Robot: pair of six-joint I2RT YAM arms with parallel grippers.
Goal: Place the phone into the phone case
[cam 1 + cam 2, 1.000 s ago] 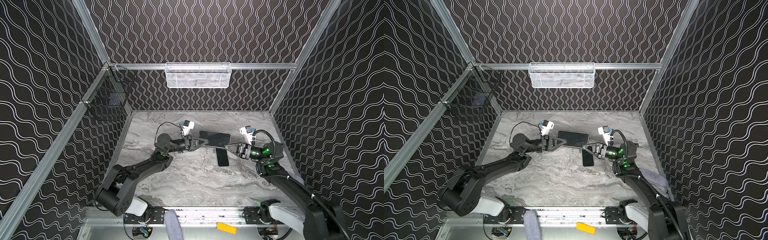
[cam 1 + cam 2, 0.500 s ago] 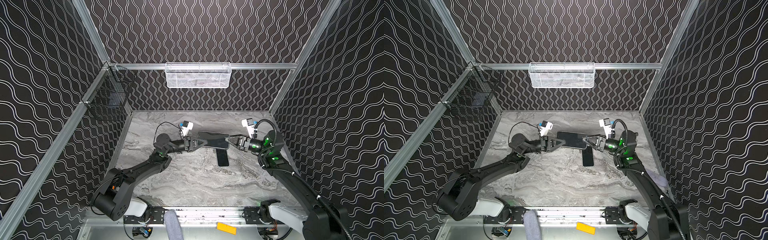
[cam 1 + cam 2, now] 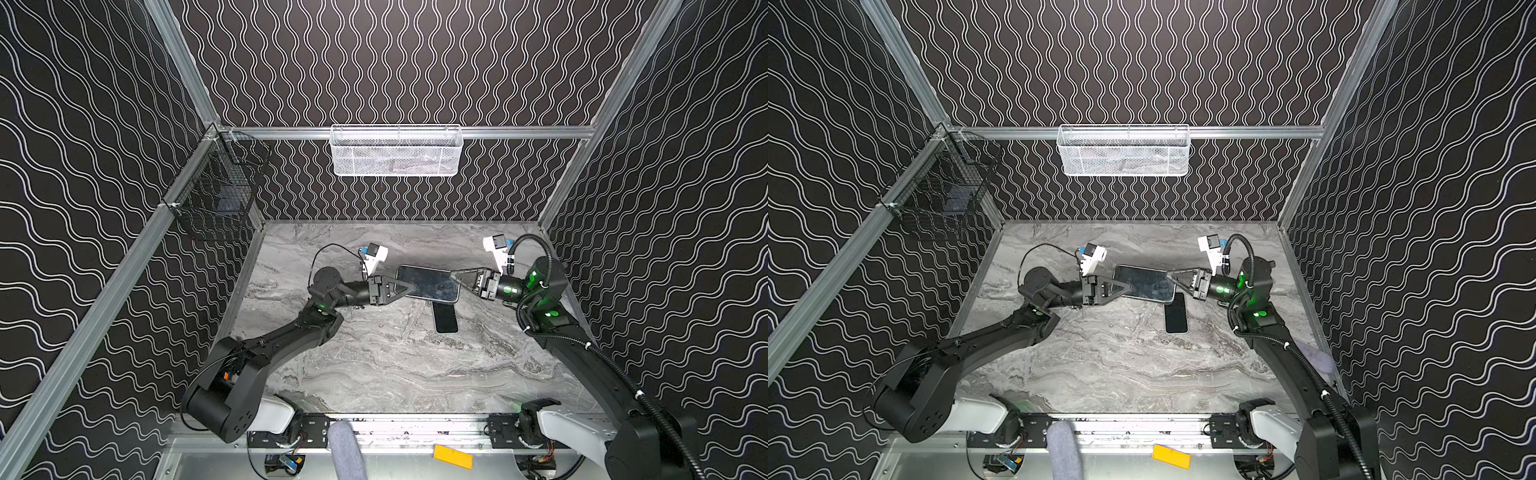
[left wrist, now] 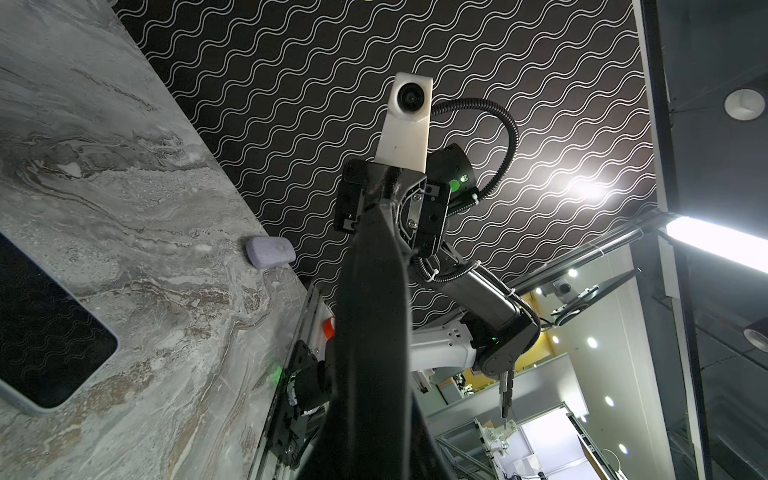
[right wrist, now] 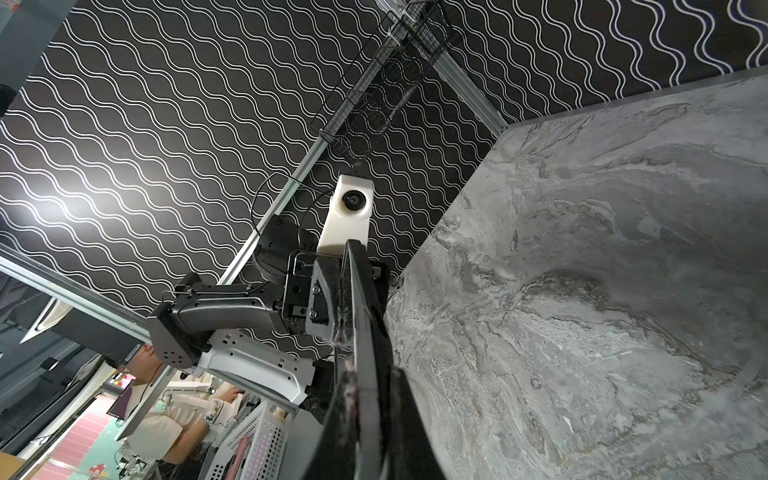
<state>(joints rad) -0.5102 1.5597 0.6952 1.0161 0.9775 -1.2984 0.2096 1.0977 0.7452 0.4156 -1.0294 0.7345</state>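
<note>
1. Phone case (image 3: 430, 284): thin dark rect. slab w/ rounded corners, sheeny face and paler rim. It is held clear of the table (image 3: 395, 365) between both grippers, long axis running left-right, approx. level.
2. Left gripper (image 3: 409, 289): black triangular fingers pinched tight on the case's left short end.
3. Right gripper (image 3: 454, 274): fingers nipped onto the case's right end. In the right wrist view the case runs edge-on between them, w/ frayed fibres along its edge.
4. In the left wrist view the case reads as a matte black band, slightly bowed.
5. Phone (image 3: 445, 318): smaller black rect., flat on the table and not in the case. Its far end sits under the case's right corner in both top views. In the left wrist view the glass is mirror-glossy, w/ a pale grey-blue rim.
6. Table: grey marble-look top, veined.
7. White mesh basket (image 3: 395, 149) hangs on the back rail; black wire basket (image 3: 216, 199) hangs on the left rail.
</note>
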